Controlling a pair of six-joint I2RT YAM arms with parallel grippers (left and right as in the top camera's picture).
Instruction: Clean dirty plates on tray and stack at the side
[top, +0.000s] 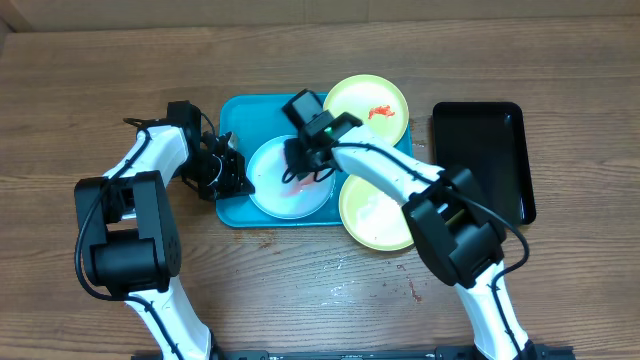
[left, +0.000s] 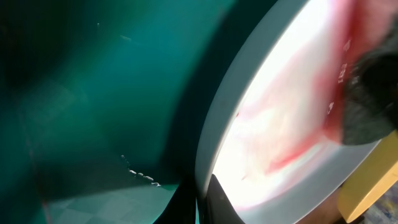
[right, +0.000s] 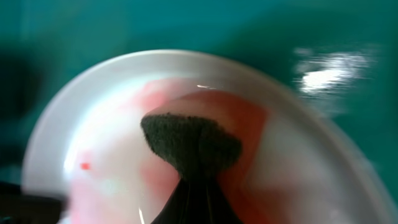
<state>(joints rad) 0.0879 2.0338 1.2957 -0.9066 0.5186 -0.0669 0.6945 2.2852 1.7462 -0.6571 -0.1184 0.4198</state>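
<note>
The pale blue-white plate (top: 272, 192) lies in the turquoise tray (top: 232, 112) and is smeared with red sauce. My left gripper (top: 240, 176) is shut on its left rim; the left wrist view shows the fingers (left: 202, 200) pinching the rim (left: 214, 143). My right gripper (top: 300, 165) is shut on a dark sponge (right: 189, 144) pressed on the plate's smeared face (right: 106, 137). A yellow plate with red sauce (top: 366, 108) rests on the tray's far right corner. A second yellow plate (top: 375, 212) overlaps the tray's near right corner.
A black tray (top: 480, 160) lies on the wooden table to the right of the plates. A small red spot (top: 415, 290) marks the table near the front right.
</note>
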